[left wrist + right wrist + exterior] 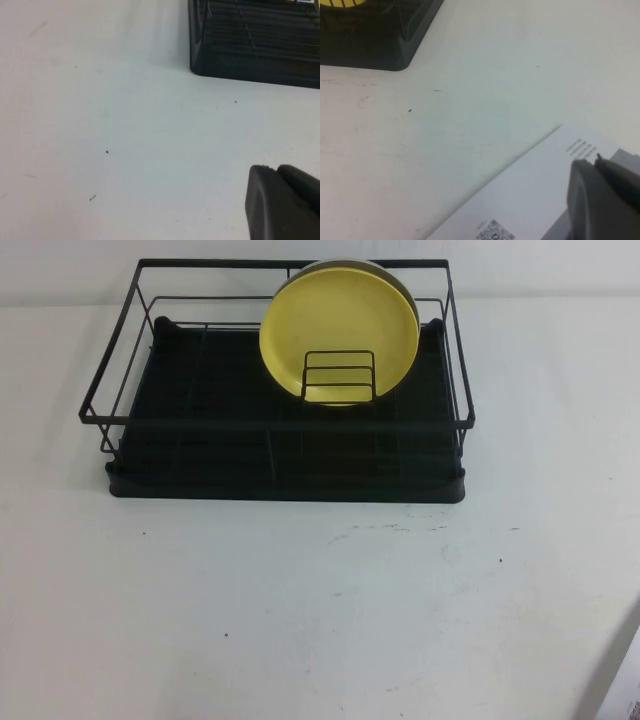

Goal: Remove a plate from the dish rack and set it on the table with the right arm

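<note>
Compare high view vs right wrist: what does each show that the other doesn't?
High only: the whole dish rack, the yellow plate upright in its wire holder, a grey plate edge behind it. Neither gripper appears there.
Right wrist only: the right gripper over a printed white sheet.
Both: the rack's corner, the plate, the white table.

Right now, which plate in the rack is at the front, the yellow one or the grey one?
The yellow plate stands in front in the dish rack, upright behind the small wire holder. Only a thin rim of the grey plate peeks out behind it.
</note>
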{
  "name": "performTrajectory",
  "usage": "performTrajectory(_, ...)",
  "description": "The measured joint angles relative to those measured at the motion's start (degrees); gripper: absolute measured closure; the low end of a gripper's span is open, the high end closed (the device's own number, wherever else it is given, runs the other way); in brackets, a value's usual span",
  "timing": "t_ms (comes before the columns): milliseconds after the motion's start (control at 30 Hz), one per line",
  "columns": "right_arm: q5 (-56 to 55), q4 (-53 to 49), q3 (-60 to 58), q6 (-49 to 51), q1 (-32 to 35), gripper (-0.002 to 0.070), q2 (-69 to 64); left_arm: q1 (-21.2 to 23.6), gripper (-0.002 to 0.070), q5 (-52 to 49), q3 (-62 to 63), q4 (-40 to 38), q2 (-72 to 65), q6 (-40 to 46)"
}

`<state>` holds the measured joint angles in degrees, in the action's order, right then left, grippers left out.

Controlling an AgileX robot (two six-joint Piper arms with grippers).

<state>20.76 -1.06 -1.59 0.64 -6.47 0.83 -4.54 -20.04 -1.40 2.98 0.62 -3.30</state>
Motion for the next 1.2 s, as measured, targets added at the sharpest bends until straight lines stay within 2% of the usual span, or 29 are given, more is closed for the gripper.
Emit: performTrajectory(1200,-0.1,1.1,0.0,0.0,0.0,0.0694,0.0,0.0,0.0679,0.0,0.0,0.0,0.0,0.0)
